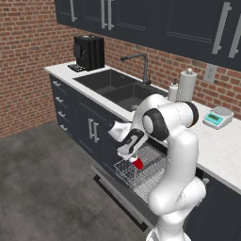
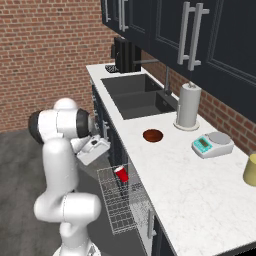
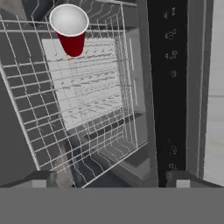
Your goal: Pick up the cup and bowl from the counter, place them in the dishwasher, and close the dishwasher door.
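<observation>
So the table runs along the brick wall with the sink set in it, and below it the dishwasher is open with its door dropped flat and the white wire rack pulled out over it. The arm is bent low in front of that opening.

The bowl sits on the table just in front of the sink, near the paper towel roll, nothing touching it. The cup is already leaning in a far corner of the rack, red outside, white inside.

The tool hangs just above the rack, near the cup. From the hand view its two tips sit wide apart with nothing between them, so it looks open and empty.

My read: cup is done, bowl is next. I'd lift straight up first so the fingers clear the rack wires and the table edge, then swing over to the bowl. It's shallow, so pinching one rim wall from above seems the safest bet, and keep it level so it doesn't slip. Drop it away from the cup to avoid knocking that over.
</observation>
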